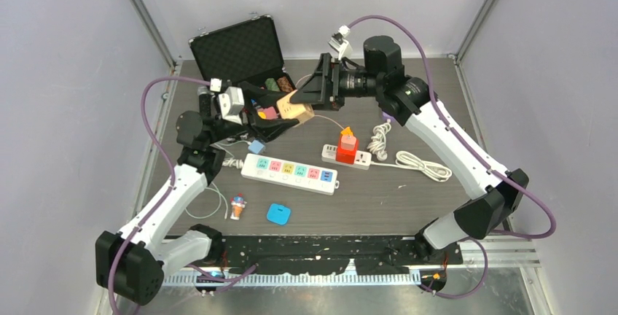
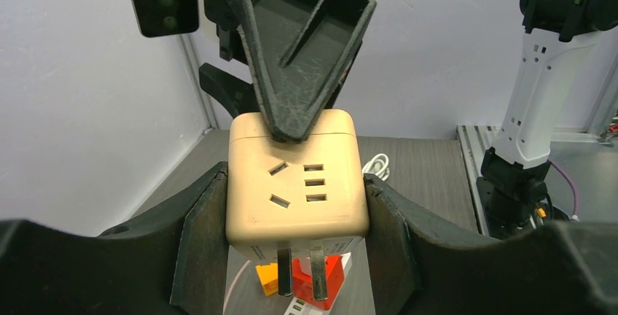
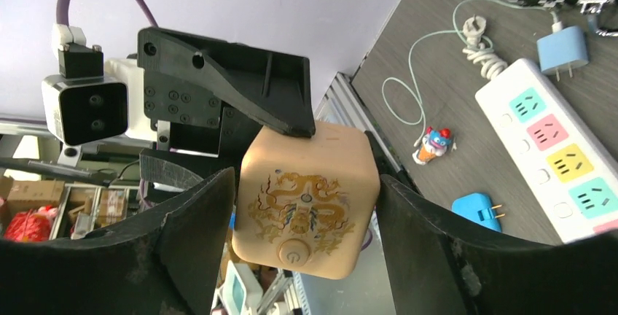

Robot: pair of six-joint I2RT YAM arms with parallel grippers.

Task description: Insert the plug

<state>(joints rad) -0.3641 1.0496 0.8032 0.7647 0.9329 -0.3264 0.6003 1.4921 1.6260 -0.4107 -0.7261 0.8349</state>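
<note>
the dark wood-grain tabletop (image 1: 408,205) carries a long white power strip (image 1: 290,173), a smooth plastic bar with pastel-coloured socket faces, its long axis running left to right and dipping a little toward the right arm's side. the thing to be plugged in, a beige cube adapter (image 1: 296,109), is not on the tabletop: it hangs in the air toward the far side, between the two arms, so the strip lies below it and nearer the arm bases. the left hand (image 2: 295,205) is clamped on the cube, its matte black fingers pressed flat against two opposite sides. the right hand (image 3: 306,184) brackets the same cube from the opposite face; whether it actually grips it i cannot tell, since its fingers sit right at the cube's sides with perhaps a sliver of gap on one. the cube is satin plastic with rounded corners, sockets on one face, a gold dragon print and a round button on the other. its flat metal prongs (image 2: 318,271) point down, and the coming move is probably a handover, the right hand taking the cube and the left letting go
</note>
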